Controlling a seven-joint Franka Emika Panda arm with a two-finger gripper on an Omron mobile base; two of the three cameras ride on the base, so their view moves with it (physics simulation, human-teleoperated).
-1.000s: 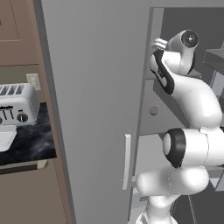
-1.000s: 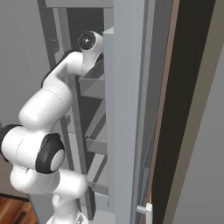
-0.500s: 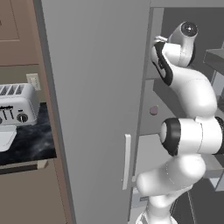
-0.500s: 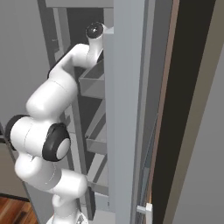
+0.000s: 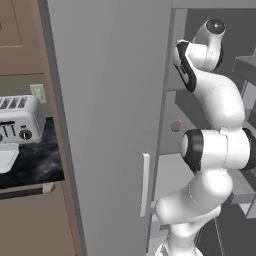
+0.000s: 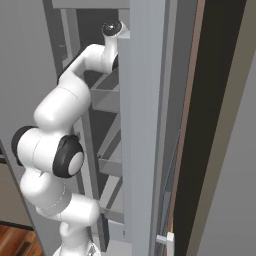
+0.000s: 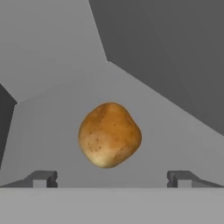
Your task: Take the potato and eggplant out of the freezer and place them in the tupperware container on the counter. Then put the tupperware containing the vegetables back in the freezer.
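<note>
end effector (image 7: 109, 178) spread wide and released, its two small dark fingertips (image 7: 43, 179) standing well apart, one to each side of the lumpy golden-brown speckled potato (image 7: 109, 134), neither touching it. potato centred between the fingertips and just beyond them, resting alone on a plain grey inner shelf (image 7: 175, 131) of the freezer, with flat grey inner walls rising behind and beside it.

seen from the left base camera, white jointed arm (image 5: 215, 150) reaching up and past the edge of the tall grey freezer's flat door (image 5: 110, 100), wrist bent into the open upper part of the compartment. white vertical bar handle (image 5: 145, 182) on that door, low and near its free edge, beside the arm's lower links. small dull mauve rounded eggplant (image 5: 175, 125) sitting on a grey surface just inside the door edge, below the wrist and level with the arm's middle. grey shelf edges showing behind the arm, further inside.

to the far side of the door from the arm, black marble-look table (image 5: 30, 165) with faint white veins, over brown wooden cabinet fronts (image 5: 35, 225). silver toaster (image 5: 20, 125) with dark knobs standing on that table, against the wall. corner of the shallow white plastic tupperware container (image 5: 6, 158) lying on the table just in front of the toaster.

from the right base camera, arm (image 6: 60, 125) rising beside the stacked grey shelves (image 6: 107, 97), wrist tucked behind the grey upright of the freezer.
</note>
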